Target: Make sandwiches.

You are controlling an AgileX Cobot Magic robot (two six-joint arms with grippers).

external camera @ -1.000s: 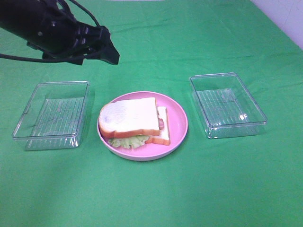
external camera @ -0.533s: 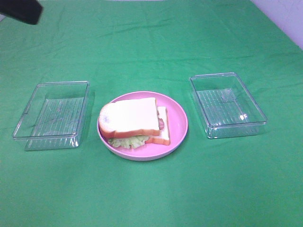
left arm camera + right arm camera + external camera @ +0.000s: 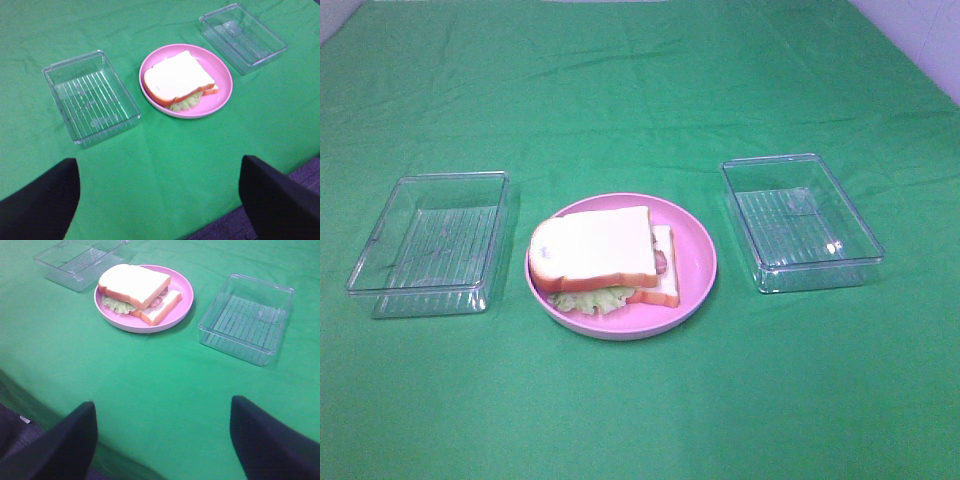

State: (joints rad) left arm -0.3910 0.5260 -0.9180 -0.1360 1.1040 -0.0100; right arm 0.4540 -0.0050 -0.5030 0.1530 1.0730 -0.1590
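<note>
Left hand (image 3: 160, 200) gone from overhead view.

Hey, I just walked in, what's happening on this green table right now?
Nothing is being handled at the moment. A finished sandwich sits on a pink plate in the middle of the green cloth: two bread slices, the top one askew, with lettuce and a bit of bacon showing. An empty clear container sits on each side, left and right. Both grippers, left and right, are pulled back with jaws open, holding nothing.
</note>
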